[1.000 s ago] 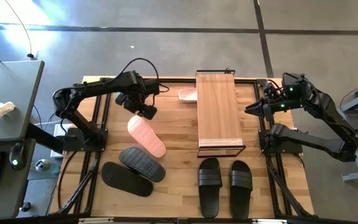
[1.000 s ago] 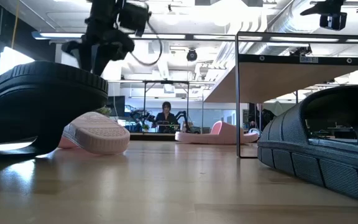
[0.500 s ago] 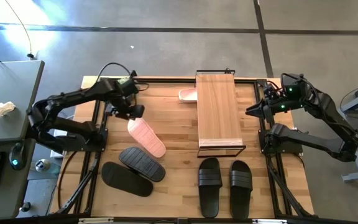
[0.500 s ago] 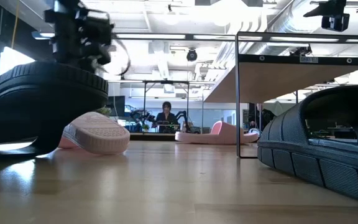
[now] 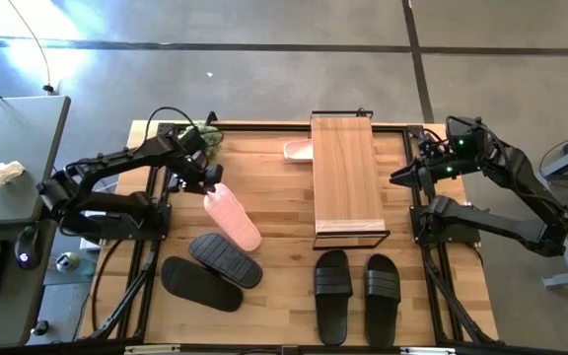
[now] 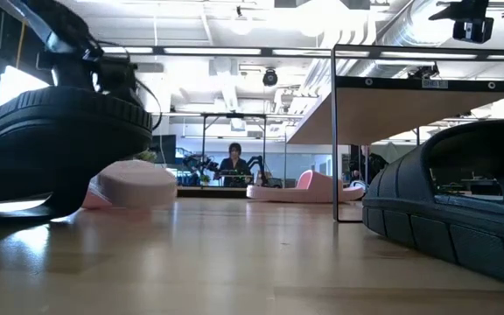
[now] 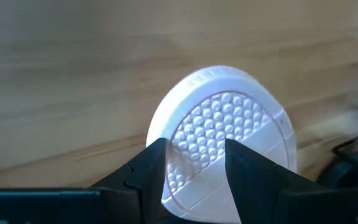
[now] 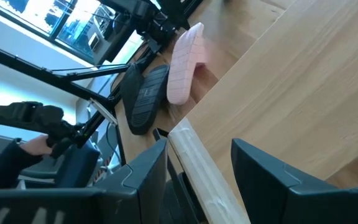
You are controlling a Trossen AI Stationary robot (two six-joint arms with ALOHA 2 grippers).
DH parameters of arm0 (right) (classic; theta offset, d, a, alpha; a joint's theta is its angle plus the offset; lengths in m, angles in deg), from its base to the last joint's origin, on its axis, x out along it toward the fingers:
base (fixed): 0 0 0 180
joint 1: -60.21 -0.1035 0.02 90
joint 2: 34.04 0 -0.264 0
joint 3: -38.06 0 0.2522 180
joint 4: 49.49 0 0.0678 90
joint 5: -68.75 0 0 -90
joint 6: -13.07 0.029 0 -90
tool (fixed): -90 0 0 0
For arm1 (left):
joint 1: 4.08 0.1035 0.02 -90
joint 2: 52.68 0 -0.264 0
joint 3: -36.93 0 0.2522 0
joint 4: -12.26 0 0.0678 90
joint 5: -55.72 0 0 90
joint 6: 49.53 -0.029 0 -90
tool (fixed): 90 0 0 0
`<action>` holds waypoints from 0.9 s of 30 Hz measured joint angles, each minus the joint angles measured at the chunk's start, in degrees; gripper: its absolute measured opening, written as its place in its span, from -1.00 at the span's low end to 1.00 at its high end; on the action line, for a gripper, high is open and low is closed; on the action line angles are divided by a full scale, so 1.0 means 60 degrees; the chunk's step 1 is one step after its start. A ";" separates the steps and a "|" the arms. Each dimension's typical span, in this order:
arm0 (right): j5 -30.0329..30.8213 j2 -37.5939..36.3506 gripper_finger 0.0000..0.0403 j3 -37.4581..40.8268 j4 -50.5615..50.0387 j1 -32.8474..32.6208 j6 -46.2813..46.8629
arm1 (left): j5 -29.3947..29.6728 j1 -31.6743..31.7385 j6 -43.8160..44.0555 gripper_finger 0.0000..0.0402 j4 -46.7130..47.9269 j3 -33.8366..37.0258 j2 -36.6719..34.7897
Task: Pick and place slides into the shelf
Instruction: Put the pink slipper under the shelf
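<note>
Here left gripper open astride pink slide | second pink slide half-hidden by shelf | right gripper open

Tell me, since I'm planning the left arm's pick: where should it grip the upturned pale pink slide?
Grip the pale pink ridged-sole slide at its rounded end, from above: it lies sole-up and flat, and the left gripper already has that end's edge between its open fingers.

robotics lab | concrete floor | second robot rig | ceiling ducts
</note>
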 joint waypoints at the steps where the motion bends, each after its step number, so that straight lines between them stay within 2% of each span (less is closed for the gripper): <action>1: -0.0010 0.0000 -0.17 0.0000 0.0002 -0.0001 0.0027 | -0.0061 0.0146 0.0023 -0.25 0.0012 0.0104 0.0000; 8: -0.0015 0.0000 -0.17 0.0000 0.0001 0.0000 0.0205 | -0.0494 0.0890 -0.0641 -0.25 -0.0032 0.0328 0.0004; 18: -0.0013 0.0000 -0.17 0.0000 0.0015 0.0000 0.0063 | -0.0847 0.0974 -0.1193 -0.25 -0.0149 0.0328 0.0007; 27: -0.0225 -0.0004 -0.17 0.0000 0.0072 -0.0002 -0.0188 | 0.0258 0.0985 -0.1260 -0.25 0.0242 0.0328 0.0011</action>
